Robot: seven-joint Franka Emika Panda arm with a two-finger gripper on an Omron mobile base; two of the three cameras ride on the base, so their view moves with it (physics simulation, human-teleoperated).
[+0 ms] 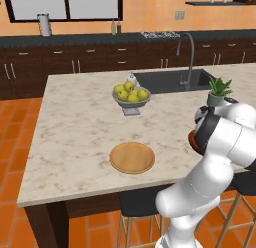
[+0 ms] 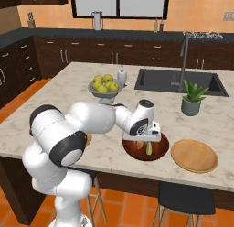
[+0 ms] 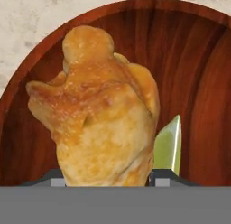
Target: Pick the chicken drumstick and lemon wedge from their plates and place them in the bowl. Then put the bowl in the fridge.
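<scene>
The dark reddish-brown bowl (image 2: 160, 150) sits near the island's front edge, and its wooden inside (image 3: 198, 83) lies under the hand. My gripper (image 2: 144, 143) hangs just above it, shut on the golden-brown chicken drumstick (image 3: 101, 123), which stands between the two tips (image 3: 108, 180). The lemon wedge (image 3: 169, 146) lies in the bowl beside the chicken, also seen as a pale green sliver (image 2: 149, 149). One tan plate (image 2: 194, 155) rests bare to the bowl's right. The other plate (image 1: 132, 157) lies bare on the bowl's other side. The fridge is out of view.
A grey footed bowl of yellow-green fruit (image 2: 105, 88) stands mid-island with a white soap bottle (image 2: 122, 76) behind it. A potted plant (image 2: 192, 100) sits by the sink (image 2: 180, 82) and its faucet (image 1: 189, 57). Stools stand under the island's front edge.
</scene>
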